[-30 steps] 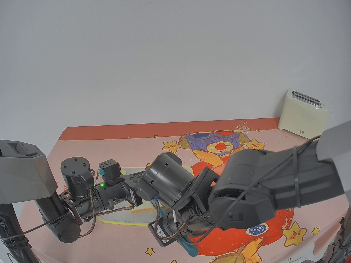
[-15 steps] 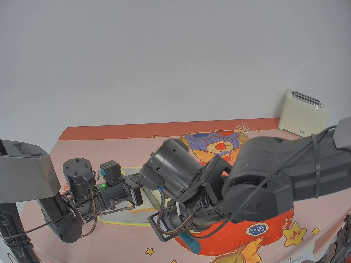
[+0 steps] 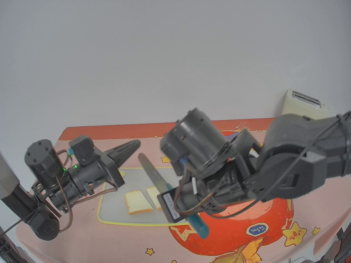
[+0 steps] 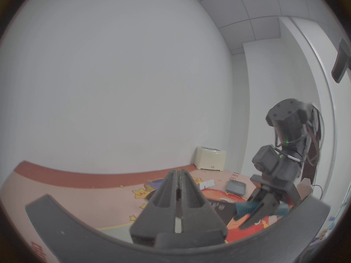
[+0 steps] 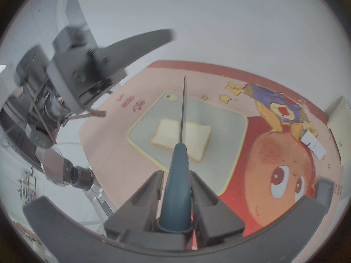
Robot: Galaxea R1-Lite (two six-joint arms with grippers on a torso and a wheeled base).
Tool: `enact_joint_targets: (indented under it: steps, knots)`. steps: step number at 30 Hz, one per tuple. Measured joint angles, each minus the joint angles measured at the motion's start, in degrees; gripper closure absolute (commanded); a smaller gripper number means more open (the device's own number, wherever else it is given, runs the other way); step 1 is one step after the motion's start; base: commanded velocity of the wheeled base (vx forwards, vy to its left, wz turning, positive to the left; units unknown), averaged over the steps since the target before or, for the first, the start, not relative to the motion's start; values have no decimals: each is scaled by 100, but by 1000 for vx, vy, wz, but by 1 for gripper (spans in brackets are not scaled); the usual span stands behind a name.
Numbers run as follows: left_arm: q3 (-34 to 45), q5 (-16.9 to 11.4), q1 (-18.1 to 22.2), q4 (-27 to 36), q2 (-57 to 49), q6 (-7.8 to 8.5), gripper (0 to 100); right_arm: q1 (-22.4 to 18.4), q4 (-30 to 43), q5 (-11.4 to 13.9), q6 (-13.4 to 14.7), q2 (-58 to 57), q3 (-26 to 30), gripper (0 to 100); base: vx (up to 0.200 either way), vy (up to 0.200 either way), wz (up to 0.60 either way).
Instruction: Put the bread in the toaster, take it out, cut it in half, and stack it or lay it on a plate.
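Bread (image 3: 138, 202) lies in two halves on the cutting board (image 3: 109, 210), below and a little ahead of the right gripper (image 5: 176, 174). We judge the cut done: a narrow gap runs between the pieces, which sit side by side, close but parted. The right gripper is clamped on the teal handle of the knife (image 3: 153, 172). Its jaws press both flanks, so the blade stands on edge and runs straight out from the fingers — a hold that aims the edge down at the bread from clear above it. That arm bends at the elbow and reaches across the table (image 3: 109, 143) from the right, with the wrist rolled so the blade slopes up and away over the board.

The left gripper (image 3: 136, 144) hangs with the board below its tips, well apart from the slices, its fingers pressed together on nothing. Its forearm tilts upward toward the wall — standing off, we take it, to leave the board open. The toaster (image 3: 303, 106) sits far beyond the right gripper, at the table's back corner. What remains, as we see it, is stacking the halves or laying them out.
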Motion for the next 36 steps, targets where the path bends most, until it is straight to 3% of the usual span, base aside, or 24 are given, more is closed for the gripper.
enact_joint_targets:
  steps: [4, 7, 11, 16, 20, 24, 28, 36]
  knots:
    - [67, -77, 290, -5, -308, 200, 100, -429, -67, -61, 93, -435, 262, 100, 0, 0, 0]
    - [106, -468, 489, -5, -502, 339, 100, -1044, -149, -158, 154, -833, 551, 100, 0, 0, 0]
    - [218, -925, 599, -5, -681, 413, 100, -1723, -267, -295, 191, -1154, 894, 100, 0, 0, 0]
    - [458, -1231, 668, -5, -962, 468, 100, -2394, -881, -490, 227, -1477, 1607, 100, 0, 0, 0]
    - [513, -1306, 684, -7, -1097, 501, 100, -2595, -1564, -556, 232, -1604, 2076, 100, 0, 0, 0]
    - [535, -1330, 692, -7, -1193, 664, 100, -2690, -2041, -597, 244, -1651, 2528, 100, 0, 0, 0]
    - [538, -1300, 718, -7, -1252, 917, 100, -2803, -2186, -833, 257, -1576, 2867, 100, 0, 0, 0]
    - [552, -1291, 734, -11, -1525, 1040, 100, -2905, -2283, -879, 293, -1603, 3287, 100, 0, 0, 0]
